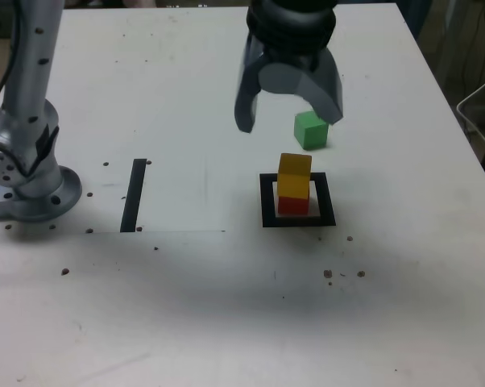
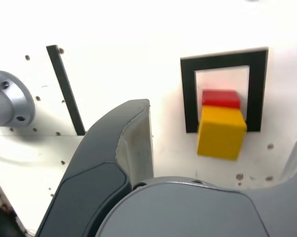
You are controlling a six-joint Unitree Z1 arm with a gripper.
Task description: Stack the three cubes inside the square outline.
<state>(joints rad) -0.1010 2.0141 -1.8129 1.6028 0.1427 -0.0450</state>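
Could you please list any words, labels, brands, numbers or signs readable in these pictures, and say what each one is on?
None: no readable text appears in either view. The yellow cube, red cube, green cube, square outline, black tape strip and claw are all unmarked.

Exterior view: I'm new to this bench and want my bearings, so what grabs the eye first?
The yellow cube sits on the red cube inside the black square outline, right of centre on the white table. Above them hangs the open gripper, holding nothing. The green cube lies alone on the table just beyond the outline.
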